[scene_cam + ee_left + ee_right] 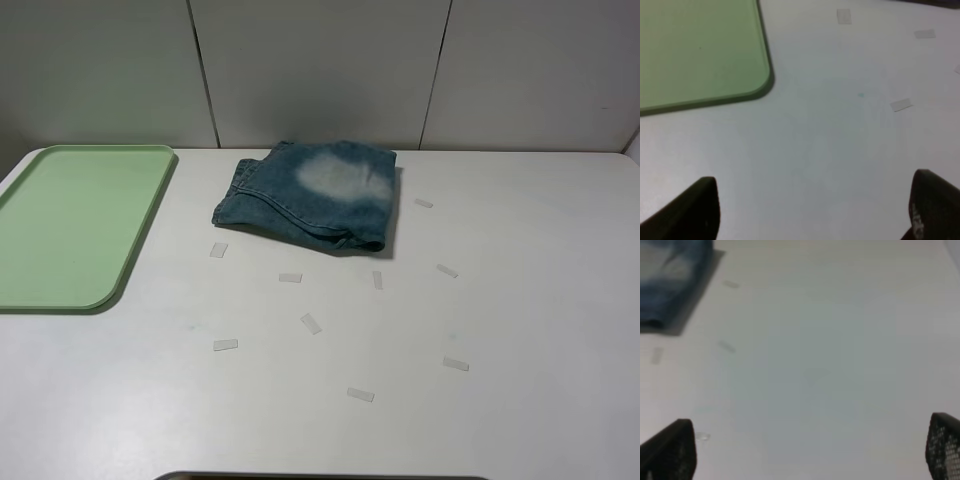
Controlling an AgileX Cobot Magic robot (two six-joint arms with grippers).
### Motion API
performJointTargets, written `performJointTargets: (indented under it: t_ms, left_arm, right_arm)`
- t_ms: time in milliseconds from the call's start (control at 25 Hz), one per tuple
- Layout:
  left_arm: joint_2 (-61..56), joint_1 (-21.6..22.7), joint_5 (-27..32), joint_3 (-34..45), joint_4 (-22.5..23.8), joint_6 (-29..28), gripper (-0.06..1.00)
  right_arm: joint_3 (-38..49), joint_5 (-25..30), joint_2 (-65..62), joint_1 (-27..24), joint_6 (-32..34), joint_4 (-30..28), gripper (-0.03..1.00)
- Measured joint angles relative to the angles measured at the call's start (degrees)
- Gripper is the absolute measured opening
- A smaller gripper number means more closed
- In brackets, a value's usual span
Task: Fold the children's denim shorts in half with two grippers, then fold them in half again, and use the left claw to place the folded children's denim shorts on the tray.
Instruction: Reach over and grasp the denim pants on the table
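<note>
Left wrist view: we see the left claw [812,210] spread wide and holding nothing, with only bare table [830,150] between its fingers [690,210]. Just past it to the far left sits the tray [695,50], showing its rounded near right corner. A few pale strips [901,104] lie to the far right of the claw.

Right wrist view: the right claw [807,450] is fully open and grips nothing, over bare table. The shorts [670,280] lie well off to its far left.

Exterior high view: we mark the shorts as a folded bundle at the far middle of the table, bleached patch [340,175] facing up. They are well apart from the tray at the left edge. More strips are scattered on the near side of the shorts.
</note>
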Motion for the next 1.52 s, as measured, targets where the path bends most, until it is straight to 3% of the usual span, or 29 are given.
performJointTargets:
  t_ms: [240,560,1520]
  left_arm:
    - [0.00,0.00,0.00,0.00,0.00,0.00,0.76]
    - [0.00,0.00,0.00,0.00,0.00,0.00,0.76]
    - [0.00,0.00,0.00,0.00,1.74,0.00,0.76]
  right_arm:
    - [0.23,-1.83,0.00,0.00,-4.99,5.62,0.69]
    - [2.22,-6.34,0.00,0.00,-5.60,5.94,0.69]
    - [2.26,-7.22,0.00,0.00,-5.64,6.16,0.69]
